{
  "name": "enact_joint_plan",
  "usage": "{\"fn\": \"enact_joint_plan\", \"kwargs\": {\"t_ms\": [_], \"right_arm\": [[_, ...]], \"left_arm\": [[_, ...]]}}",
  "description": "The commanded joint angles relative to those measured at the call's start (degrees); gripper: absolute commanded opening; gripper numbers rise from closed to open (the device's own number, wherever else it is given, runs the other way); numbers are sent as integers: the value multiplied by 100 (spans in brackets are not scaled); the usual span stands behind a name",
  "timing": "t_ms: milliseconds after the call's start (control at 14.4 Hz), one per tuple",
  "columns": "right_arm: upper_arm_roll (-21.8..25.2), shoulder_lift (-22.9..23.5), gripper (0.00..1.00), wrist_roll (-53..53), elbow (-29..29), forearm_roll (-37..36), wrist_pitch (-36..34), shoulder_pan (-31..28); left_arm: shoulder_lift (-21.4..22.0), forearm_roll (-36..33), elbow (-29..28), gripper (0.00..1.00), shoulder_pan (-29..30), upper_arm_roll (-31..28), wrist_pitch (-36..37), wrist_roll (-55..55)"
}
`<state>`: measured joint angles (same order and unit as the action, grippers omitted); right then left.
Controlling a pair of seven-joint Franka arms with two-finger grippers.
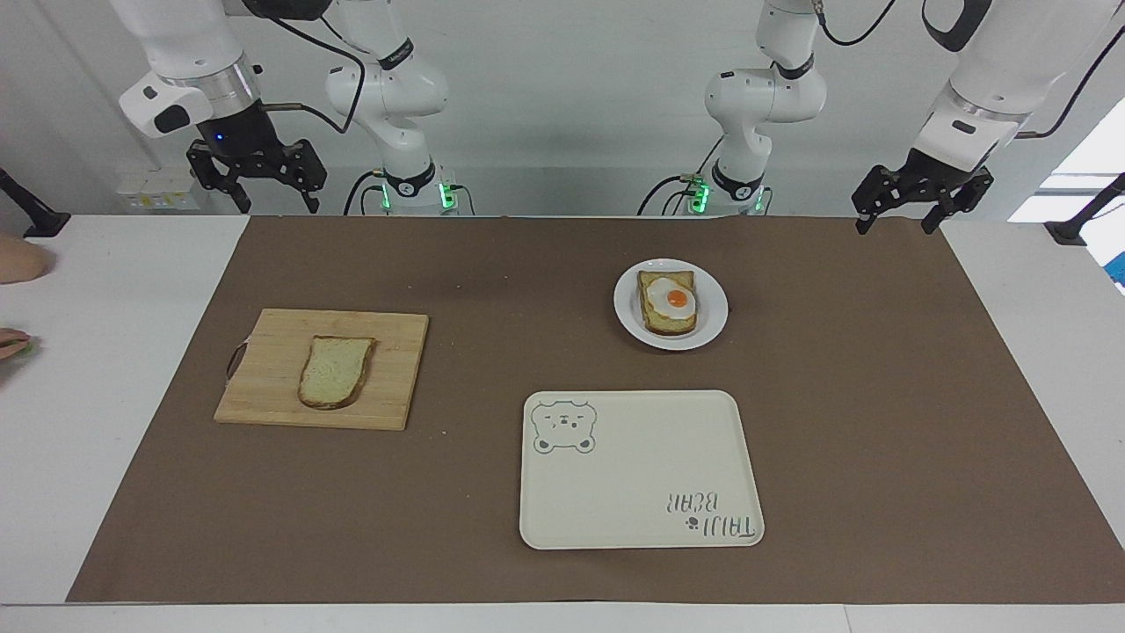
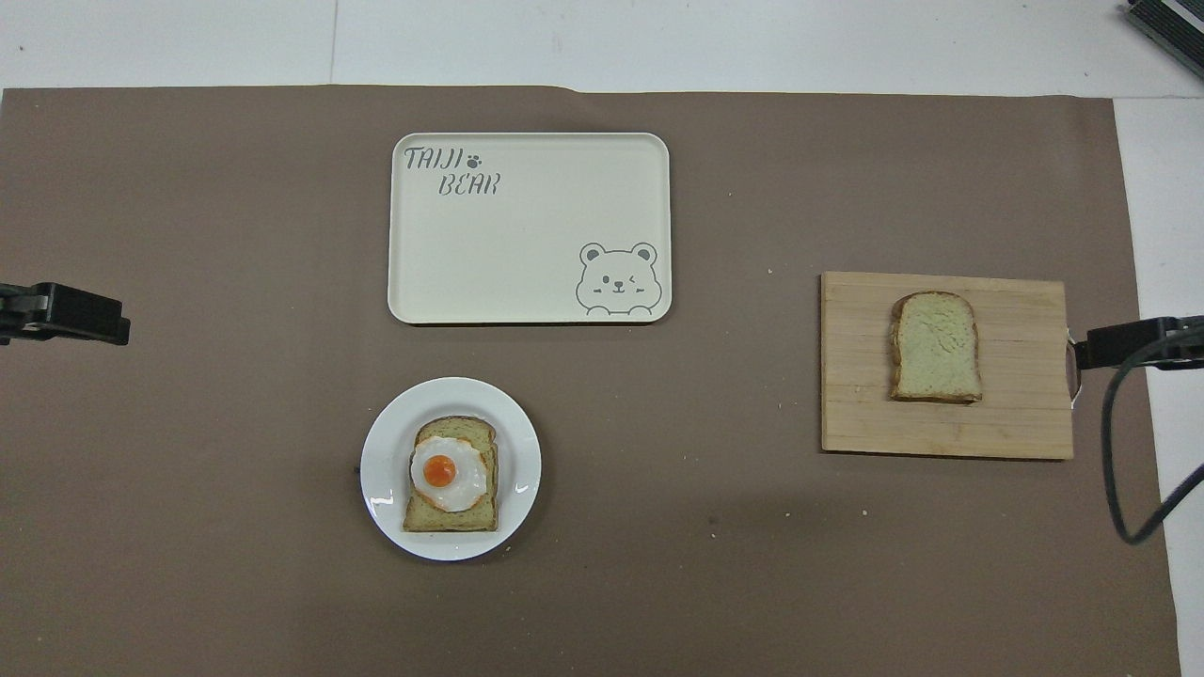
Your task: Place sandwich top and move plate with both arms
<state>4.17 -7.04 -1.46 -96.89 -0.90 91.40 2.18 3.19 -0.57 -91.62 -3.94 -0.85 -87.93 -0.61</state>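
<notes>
Facing view: right gripper (image 1: 256, 183), jaws wide and empty, hangs beyond the sandwich top (image 1: 335, 371), which lies on the cutting board (image 1: 264, 387) lengthwise toward the robots; left gripper (image 1: 920, 204) waits, equally wide.

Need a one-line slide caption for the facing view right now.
Both open grippers, right and left, raised; sandwich top on cutting board, egg toast on plate.

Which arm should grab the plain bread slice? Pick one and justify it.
Right. The right gripper hangs open at the cutting board's end, where the sandwich top lies; the left gripper waits at the other end.
</notes>
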Motion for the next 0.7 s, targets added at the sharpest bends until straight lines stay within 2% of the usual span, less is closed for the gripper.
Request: {"fn": "enact_joint_plan", "kwargs": {"t_ms": [0, 278, 627], "right_arm": [[-30, -26, 100, -135, -453, 55, 535, -60], [-30, 325, 100, -161, -533, 178, 835, -69], [-30, 756, 100, -179, -832, 187, 1547, -112]], "left_arm": [[112, 66, -84, 100, 51, 15, 57, 34], [112, 66, -75, 100, 51, 15, 57, 34], [112, 66, -75, 100, 51, 15, 57, 34]]}}
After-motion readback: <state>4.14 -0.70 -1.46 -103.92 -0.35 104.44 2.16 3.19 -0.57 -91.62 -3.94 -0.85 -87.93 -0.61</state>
